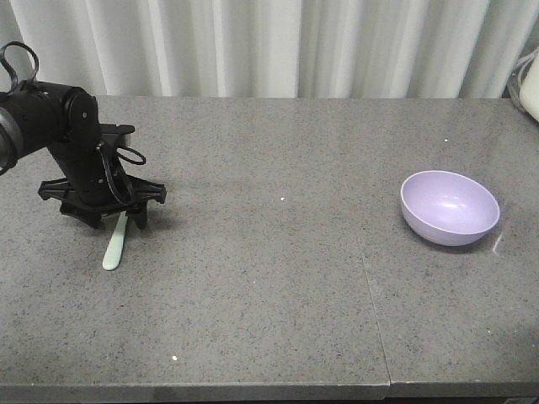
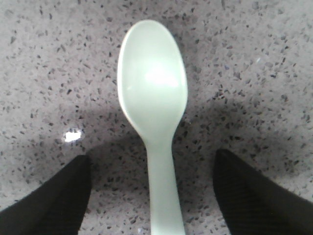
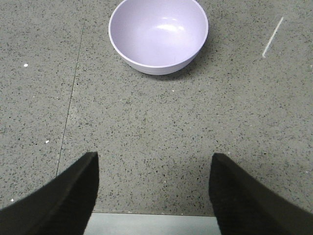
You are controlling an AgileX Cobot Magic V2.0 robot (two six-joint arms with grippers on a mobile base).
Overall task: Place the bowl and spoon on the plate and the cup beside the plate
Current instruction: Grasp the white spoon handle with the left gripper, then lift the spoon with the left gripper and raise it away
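— Spoon (image 2: 152, 88) position?
— Flat on the table (image 1: 269, 278), at 9 o'clock in the front view. Scoop toward 12 in the left wrist view, handle running to 6 between the fingers of the left gripper (image 2: 151, 156), spread wide, clear on both sides.
— Handling advised?
— Lower until pads flank the thin handle, centre, then close gently; likely to skid on smooth stone.
— Edges, room?
— Bowl (image 1: 449, 207) at 3 o'clock, well apart, bare stone between. Right gripper (image 3: 152, 156) likewise spread, holding nothing; bowl at its 12, table's near edge close at 6. Plate and cup not in view.
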